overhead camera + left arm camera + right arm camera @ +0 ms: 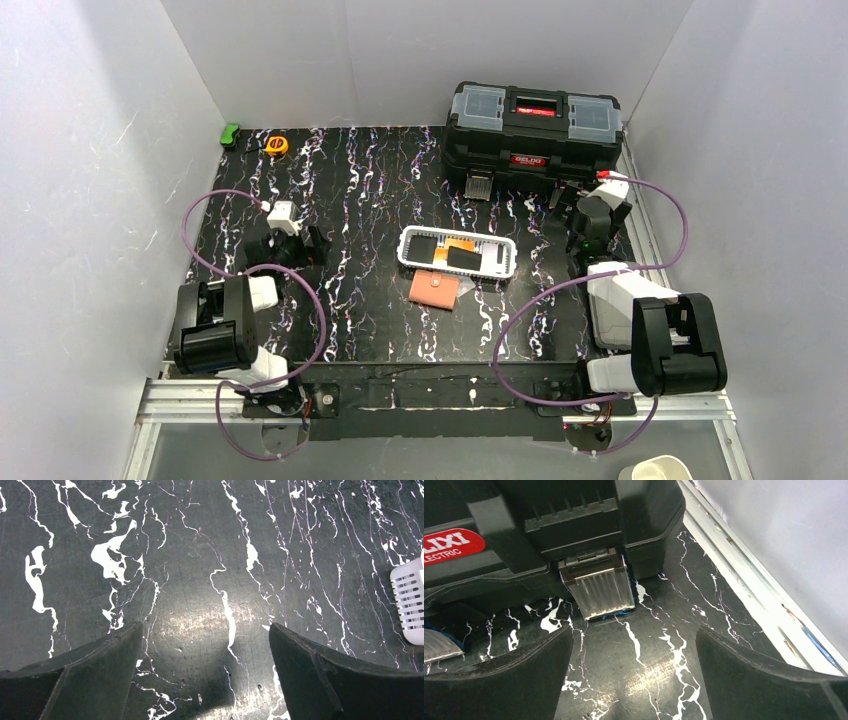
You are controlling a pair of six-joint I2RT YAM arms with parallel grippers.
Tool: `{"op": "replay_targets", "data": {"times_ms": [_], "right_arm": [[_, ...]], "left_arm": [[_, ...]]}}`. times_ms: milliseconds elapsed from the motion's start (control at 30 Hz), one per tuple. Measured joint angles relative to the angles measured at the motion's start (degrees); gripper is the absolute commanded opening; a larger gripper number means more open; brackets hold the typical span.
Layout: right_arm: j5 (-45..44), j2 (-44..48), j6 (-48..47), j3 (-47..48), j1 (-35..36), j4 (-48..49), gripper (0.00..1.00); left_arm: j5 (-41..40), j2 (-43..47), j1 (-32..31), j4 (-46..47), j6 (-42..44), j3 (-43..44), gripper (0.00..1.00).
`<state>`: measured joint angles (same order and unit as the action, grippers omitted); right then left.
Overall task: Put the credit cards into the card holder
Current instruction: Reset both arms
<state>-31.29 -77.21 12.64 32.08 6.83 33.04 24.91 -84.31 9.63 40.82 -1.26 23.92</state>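
Near the middle of the overhead view a white slotted basket point(457, 252) sits on the dark marbled counter point(370, 190), and in it lie the cards point(448, 250), two black ones with an orange one between, as far as I can make out. Just below the basket, touching or nearly touching its near edge, lies the card holder point(434, 290), a flat salmon-coloured wallet that looks closed; whether any card is already tucked inside I cannot tell. The left gripper point(205, 672) hovers over bare counter at centre left of the overhead view, its jaws spread wide with nothing between them, and the corner of the basket peeks in at the right edge of its wrist view. The right gripper point(634, 672) is up at the right, also wide and empty-handed, pointed at a latch on the black toolbox point(534, 128) that stands at the upper right. Neither arm holds a card, so as I judge it the cards in the basket are yet to go in; moving one calls for an arm to reach into the basket, pinch a thin card by its edge, and for the wallet to be held steady and open enough to take it.
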Motion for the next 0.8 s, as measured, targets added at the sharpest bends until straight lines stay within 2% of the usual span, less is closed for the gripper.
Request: {"op": "replay_targets", "data": {"times_ms": [167,433,667,767,800], "right_arm": [[2.27,0.68,-1.49,-0.13,-0.17,0.31,0.98],[3.61,9.01,-5.38,-5.49,-0.44,0.2,0.98],[10.14,2.1,-6.8,-12.46,-3.5,6.62,0.98],[12.0,1.99,-6.19,-17.22,-5.7,12.13,0.98],[12.37,1.84,-6.21,-18.18,-6.1,13.46,0.98]], "left_arm": [[0.0,-0.76,0.0,2.64,-0.76,-0.2,0.98],[-1.79,-0.76,-2.23,4.81,-0.35,-0.66,0.98],[-3.52,-0.72,-3.5,6.97,0.24,-2.36,0.98],[-4.63,-1.01,-4.33,16.96,1.53,-8.48,0.98],[-4.63,-0.98,-4.83,17.38,2.08,-10.14,0.98]]}}
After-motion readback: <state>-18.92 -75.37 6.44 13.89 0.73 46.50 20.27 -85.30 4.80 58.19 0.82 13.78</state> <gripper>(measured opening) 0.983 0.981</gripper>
